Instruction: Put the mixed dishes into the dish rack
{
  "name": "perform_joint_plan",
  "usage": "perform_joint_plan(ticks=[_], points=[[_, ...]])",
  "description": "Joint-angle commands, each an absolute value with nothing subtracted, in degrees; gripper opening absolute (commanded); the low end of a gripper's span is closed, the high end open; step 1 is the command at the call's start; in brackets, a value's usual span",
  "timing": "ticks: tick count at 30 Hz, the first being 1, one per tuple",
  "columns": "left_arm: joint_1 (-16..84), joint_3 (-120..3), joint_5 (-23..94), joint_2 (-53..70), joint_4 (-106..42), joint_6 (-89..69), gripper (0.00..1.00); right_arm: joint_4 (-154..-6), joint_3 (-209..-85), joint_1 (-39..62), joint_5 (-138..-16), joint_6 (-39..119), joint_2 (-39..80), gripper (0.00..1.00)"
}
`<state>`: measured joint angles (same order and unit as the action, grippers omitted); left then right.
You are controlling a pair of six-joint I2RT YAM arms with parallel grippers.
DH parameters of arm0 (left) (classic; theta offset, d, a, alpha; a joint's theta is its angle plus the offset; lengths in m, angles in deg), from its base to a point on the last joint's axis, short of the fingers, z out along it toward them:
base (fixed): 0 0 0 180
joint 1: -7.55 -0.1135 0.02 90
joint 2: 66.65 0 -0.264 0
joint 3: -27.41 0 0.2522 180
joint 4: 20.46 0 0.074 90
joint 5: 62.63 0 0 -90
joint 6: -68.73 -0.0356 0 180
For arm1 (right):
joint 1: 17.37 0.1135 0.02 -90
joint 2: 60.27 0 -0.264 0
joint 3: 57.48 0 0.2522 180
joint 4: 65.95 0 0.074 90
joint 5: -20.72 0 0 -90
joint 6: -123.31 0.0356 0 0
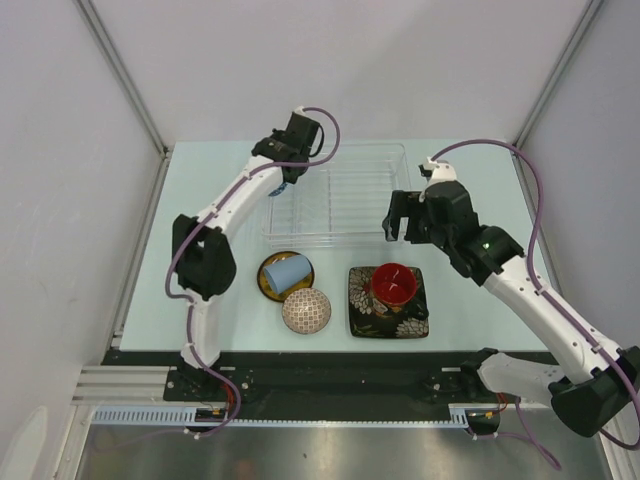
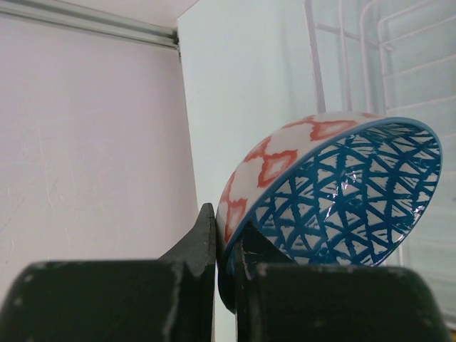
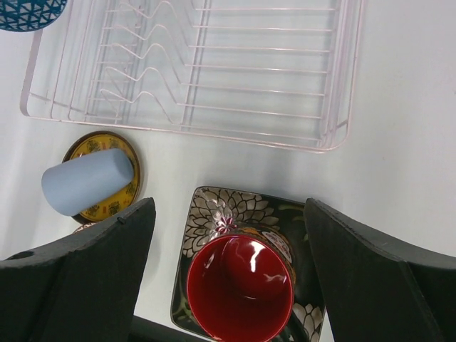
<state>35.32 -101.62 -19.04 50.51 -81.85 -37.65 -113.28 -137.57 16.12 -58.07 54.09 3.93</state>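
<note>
Left gripper [image 1: 285, 183] is hanging at the dish rack's [image 1: 340, 195] left edge, a sliver of the blue bowl [image 1: 283, 188] peeking out under it. Right gripper [image 1: 403, 226] is hovering by the rack's near right corner. In front of the rack, the pale blue cup [image 1: 287, 270] is lying sideways on the yellow plate [image 1: 267, 285], the beige bowl [image 1: 306, 311] is sitting upside down beside them, and the red mug [image 1: 394, 283] is standing on the black square plate [image 1: 388, 318]

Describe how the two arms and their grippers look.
The left arm and right arm have white links, black joints and a purple cable each. The left gripper and right gripper have flat black fingers. A green light marks the right arm.
</note>
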Motion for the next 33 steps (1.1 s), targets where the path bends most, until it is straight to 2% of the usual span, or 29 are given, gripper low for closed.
perform_joint_plan(ticks=[1, 11, 17, 33], points=[[35.5, -107.46, -33.6, 52.52, -72.72, -34.9, 0.0, -112.06, -136.29, 15.85, -56.36, 55.64, 1.87, 0.91], [37.43, -105.45, -41.26, 60.08, -59.98, -40.06, 0.0, -111.53, -134.61, 15.58, -57.94, 57.04, 0.72, 0.91], [37.96, -102.98, -44.43, 65.96, -44.26, -48.95, 0.0, -110.92, -134.09, 15.58, -58.73, 57.83, 0.63, 0.91], [37.96, -102.55, -43.74, 70.89, -39.49, -49.92, 0.02, -110.65, -132.24, 15.67, -58.9, 59.24, -1.21, 0.92]])
